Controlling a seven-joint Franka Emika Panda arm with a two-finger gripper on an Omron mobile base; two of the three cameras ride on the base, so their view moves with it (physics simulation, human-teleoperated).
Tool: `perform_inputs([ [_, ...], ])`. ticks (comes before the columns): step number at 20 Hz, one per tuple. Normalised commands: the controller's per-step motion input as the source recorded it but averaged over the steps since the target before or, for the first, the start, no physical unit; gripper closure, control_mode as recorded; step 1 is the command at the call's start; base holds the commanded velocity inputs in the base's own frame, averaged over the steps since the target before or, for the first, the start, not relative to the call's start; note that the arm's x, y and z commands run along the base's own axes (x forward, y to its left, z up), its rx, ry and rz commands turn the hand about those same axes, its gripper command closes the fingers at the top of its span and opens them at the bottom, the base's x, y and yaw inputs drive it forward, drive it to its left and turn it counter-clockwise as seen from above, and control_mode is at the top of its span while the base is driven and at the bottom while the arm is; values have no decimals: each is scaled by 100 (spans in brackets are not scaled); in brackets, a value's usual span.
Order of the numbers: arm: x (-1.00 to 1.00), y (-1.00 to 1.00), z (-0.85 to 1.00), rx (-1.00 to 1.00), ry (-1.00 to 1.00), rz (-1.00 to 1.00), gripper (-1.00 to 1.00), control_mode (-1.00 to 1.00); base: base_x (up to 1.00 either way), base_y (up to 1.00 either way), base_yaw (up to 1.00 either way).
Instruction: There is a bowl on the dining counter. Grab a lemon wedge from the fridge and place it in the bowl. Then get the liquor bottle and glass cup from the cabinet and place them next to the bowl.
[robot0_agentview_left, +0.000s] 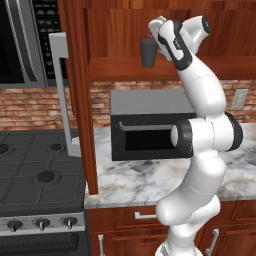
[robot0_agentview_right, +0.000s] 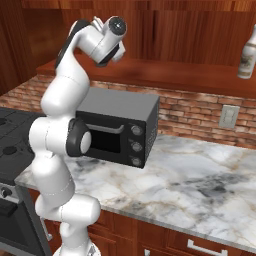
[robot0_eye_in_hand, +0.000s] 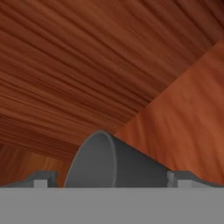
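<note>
Two things crowd the upper middle of the left base view: the glass cup (robot0_agentview_left: 148, 53) on the cabinet (robot0_agentview_left: 125, 30) shelf and the gripper (robot0_agentview_left: 156, 37) reaching in at it, its fingers hidden behind the wrist. The open wooden door (robot0_agentview_left: 64, 90) hangs at left. In the right base view the liquor bottle (robot0_agentview_right: 248, 54) stands at the upper right, cut by the frame edge, well apart from the raised arm. In the hand view the cup lies tilted between spread fingertips (robot0_eye_in_hand: 41, 180), its base cut off below, bare wood around it.
</note>
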Motion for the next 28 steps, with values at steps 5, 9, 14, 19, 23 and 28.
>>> perform_inputs([
  [5, 2, 0, 0, 0, 3, 0, -100, -100, 0, 0, 0],
  [9, 0, 0, -1, 0, 2, 0, -100, -100, 0, 0, 0],
  [14, 0, 0, -5, 0, 0, 0, -100, -100, 0, 0, 0],
  [19, 0, 0, -11, 0, 0, 0, -100, -100, 0, 0, 0],
  [23, 0, 0, -16, 0, 0, 0, -100, -100, 0, 0, 0],
  [28, 0, 0, -17, 0, 0, 0, -100, -100, 0, 0, 0],
])
